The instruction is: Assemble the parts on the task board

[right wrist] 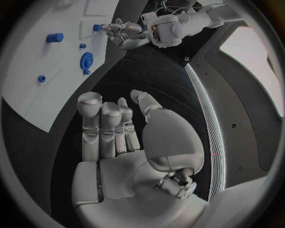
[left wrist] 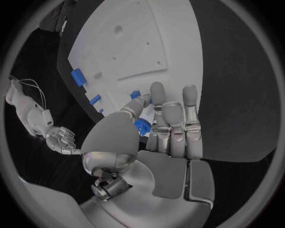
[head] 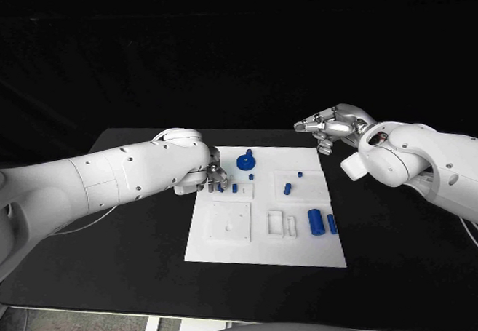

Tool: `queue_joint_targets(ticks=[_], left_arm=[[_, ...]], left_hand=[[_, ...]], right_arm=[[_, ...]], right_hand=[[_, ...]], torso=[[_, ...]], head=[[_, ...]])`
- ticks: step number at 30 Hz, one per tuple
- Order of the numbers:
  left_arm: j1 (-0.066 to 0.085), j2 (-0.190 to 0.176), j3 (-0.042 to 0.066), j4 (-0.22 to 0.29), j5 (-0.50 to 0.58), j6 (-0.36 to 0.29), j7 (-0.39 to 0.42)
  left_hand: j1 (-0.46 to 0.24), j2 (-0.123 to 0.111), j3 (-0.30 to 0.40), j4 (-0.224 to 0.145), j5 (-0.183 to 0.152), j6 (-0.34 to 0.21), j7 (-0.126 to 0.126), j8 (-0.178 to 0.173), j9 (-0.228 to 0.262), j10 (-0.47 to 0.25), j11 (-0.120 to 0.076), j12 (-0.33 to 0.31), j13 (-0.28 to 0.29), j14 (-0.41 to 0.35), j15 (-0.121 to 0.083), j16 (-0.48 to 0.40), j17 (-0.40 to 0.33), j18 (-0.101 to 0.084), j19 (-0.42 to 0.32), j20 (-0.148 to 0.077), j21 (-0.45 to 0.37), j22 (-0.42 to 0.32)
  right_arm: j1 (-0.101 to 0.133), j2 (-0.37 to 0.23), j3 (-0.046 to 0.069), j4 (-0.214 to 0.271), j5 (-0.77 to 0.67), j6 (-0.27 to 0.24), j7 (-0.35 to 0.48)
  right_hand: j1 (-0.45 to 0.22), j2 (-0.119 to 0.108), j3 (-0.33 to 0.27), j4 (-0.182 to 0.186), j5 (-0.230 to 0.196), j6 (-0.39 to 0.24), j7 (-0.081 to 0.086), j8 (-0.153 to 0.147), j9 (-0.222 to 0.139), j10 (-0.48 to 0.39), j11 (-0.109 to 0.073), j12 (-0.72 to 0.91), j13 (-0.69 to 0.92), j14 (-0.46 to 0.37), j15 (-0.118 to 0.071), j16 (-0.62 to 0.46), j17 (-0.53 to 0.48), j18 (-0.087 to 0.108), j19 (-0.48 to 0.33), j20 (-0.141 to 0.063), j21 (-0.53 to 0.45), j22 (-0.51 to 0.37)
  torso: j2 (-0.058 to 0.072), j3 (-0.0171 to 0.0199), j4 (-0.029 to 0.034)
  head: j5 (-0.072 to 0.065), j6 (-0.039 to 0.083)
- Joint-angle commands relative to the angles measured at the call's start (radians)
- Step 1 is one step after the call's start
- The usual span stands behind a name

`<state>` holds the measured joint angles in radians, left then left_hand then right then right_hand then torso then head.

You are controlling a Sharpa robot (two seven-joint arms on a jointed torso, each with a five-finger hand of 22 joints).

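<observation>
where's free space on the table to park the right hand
The black table right of the task board looks bare, as does the strip in front of the board. The board's far half is crowded: left hand, blue parts. The right hand hovers past the board's far right corner.

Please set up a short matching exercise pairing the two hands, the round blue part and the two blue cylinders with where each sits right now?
Things:
1. left hand
2. right hand
3. round blue part
4. two blue cylinders

Places:
A. side by side near the task board's right edge
B. over the black table beyond the board's far right corner
C. at the board's left edge
D. near the board's far edge

Pairs: 1-C, 2-B, 3-D, 4-A
</observation>
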<state>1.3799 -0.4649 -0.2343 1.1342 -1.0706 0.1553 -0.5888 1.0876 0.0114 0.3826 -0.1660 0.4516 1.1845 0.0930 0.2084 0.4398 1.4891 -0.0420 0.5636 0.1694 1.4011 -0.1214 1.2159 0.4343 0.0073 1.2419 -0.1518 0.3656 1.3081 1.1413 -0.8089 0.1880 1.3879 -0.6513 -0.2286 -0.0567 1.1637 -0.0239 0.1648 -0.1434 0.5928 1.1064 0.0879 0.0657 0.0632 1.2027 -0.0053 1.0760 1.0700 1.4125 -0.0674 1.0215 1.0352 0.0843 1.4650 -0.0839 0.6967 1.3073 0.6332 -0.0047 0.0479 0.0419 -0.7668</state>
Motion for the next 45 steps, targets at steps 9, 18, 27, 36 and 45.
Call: queue_joint_targets(ticks=[9,18,27,36,45], left_arm=[[-0.013,-0.003,-0.005,0.005,-0.02,0.029,-0.009],[-0.014,-0.005,-0.005,0.011,-0.019,0.053,-0.002],[-0.015,-0.006,-0.005,0.013,-0.018,0.072,0.001],[-0.015,-0.007,-0.005,0.009,-0.019,0.079,0.003],[-0.015,-0.005,-0.005,0.006,-0.019,0.075,0.004]], left_hand=[[0.01,0.0,0.046,-0.039,-0.006,0.099,-0.107,0.01,-0.008,0.028,-0.031,0.007,0.002,0.012,-0.017,0.008,0.001,-0.003,0.009,0.001,0.001,0.019],[0.002,0.0,0.029,-0.011,-0.022,0.12,-0.114,0.018,-0.029,0.028,-0.034,0.032,0.02,0.012,-0.014,0.028,0.009,-0.004,0.012,0.006,-0.005,0.018],[-0.002,0.003,0.018,0.016,-0.038,0.141,-0.119,0.014,-0.054,0.027,-0.036,0.047,0.041,0.011,-0.012,0.043,0.012,-0.003,0.016,0.011,-0.009,0.018],[-0.019,0.028,0.015,0.043,-0.07,0.158,-0.121,0.007,-0.097,0.027,-0.036,0.049,0.06,0.01,-0.011,0.052,0.008,-0.004,0.019,0.013,-0.015,0.018],[-0.047,0.055,0.027,0.026,-0.072,0.164,-0.121,0.008,-0.115,0.027,-0.036,0.047,0.069,0.008,-0.01,0.056,0.005,-0.004,0.021,0.013,-0.016,0.019]], right_arm=[[-0.001,-0.001,0.001,0.001,0.0,0.018,0.005],[-0.002,-0.002,0.001,0.001,0.0,0.019,0.005],[-0.003,-0.002,0.001,0.0,0.001,0.02,0.005],[-0.003,-0.002,0.001,0.0,0.001,0.02,0.005],[-0.004,-0.001,0.001,-0.001,0.001,0.02,0.005]], right_hand=[[-0.013,0.0,0.01,0.0,0.013,0.007,0.001,-0.004,-0.001,-0.001,-0.006,0.002,0.0,-0.002,-0.007,-0.005,0.001,0.012,0.015,-0.008,-0.001,0.078],[-0.013,-0.001,0.011,0.0,0.015,0.008,0.001,-0.004,-0.001,0.0,-0.006,0.002,0.001,-0.002,-0.007,-0.005,0.001,0.012,0.015,-0.008,-0.002,0.078],[-0.013,-0.001,0.013,0.0,0.017,0.009,0.0,-0.004,-0.001,0.0,-0.006,0.003,0.001,-0.001,-0.007,-0.004,0.002,0.012,0.015,-0.009,-0.001,0.078],[-0.013,-0.001,0.013,0.0,0.017,0.009,0.0,-0.004,-0.001,0.0,-0.006,0.003,0.001,-0.001,-0.007,-0.004,0.002,0.012,0.015,-0.009,-0.001,0.078],[-0.013,-0.002,0.017,-0.001,0.024,0.009,0.001,-0.004,-0.001,0.0,-0.006,0.002,0.001,-0.001,-0.007,-0.004,0.002,0.012,0.015,-0.009,-0.002,0.078]], torso=[[0.0,-0.0002,-0.0013],[0.0,0.0001,-0.0006],[0.0,0.0,-0.0008],[0.0,-0.0001,-0.001],[0.001,0.0001,-0.0018]], head=[[0.001,0.0],[0.0,0.0],[0.001,0.0],[0.003,0.001],[0.002,0.001]])
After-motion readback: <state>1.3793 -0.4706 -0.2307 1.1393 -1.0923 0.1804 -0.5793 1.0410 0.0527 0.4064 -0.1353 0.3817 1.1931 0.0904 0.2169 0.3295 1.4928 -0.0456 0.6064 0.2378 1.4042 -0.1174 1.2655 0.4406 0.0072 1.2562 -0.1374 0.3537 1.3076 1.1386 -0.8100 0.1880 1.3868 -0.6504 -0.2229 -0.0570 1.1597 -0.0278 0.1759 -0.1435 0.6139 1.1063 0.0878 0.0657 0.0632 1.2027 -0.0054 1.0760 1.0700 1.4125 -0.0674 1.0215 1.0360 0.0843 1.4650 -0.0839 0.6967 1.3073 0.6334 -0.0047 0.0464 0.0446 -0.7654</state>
